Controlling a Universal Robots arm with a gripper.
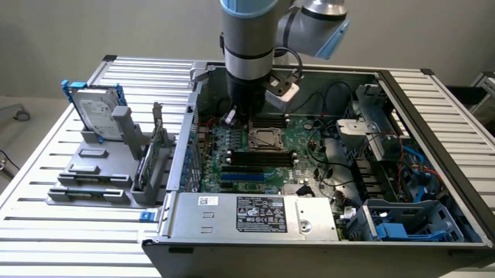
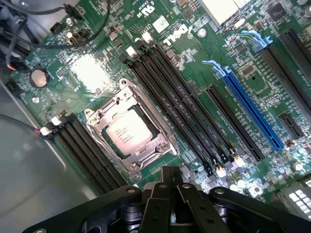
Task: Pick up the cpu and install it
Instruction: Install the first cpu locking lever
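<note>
Carrying the whole setup is a ribbed aluminium table (image 1: 46, 174) set against a plain pale wall (image 1: 116, 29), with a strip of light floor at the exterior view's left. An open computer case (image 1: 433, 145) takes up most of the tabletop, its green motherboard (image 1: 255, 150) lying flat inside and a silver power supply (image 1: 255, 215) along the case's near edge. Near the table's edge at the exterior view's left stands a grey fixture (image 1: 101, 174) that holds a silver hard drive (image 1: 97, 110) upright in a blue bracket.

The cpu (image 2: 127, 134) sits inside the metal-framed socket (image 2: 131, 131) near the middle of the motherboard, its pale silver-grey top facing up and the frame around it on all sides. Black memory slots (image 2: 180, 107) run alongside the socket, and a long blue expansion slot (image 2: 248, 111) lies farther across the board.

The arm (image 1: 249, 40) comes down into the case toward its far edge, and its gripper (image 2: 171, 187) hangs above the board, clear of it. In the wrist view the fingers (image 2: 165, 177) are pressed together, tips meeting with nothing between them, and they touch nothing. The cpu lies just beyond the fingertips, lower than them and apart from them, with a band of socket frame and green board showing between chip and fingers.
</note>
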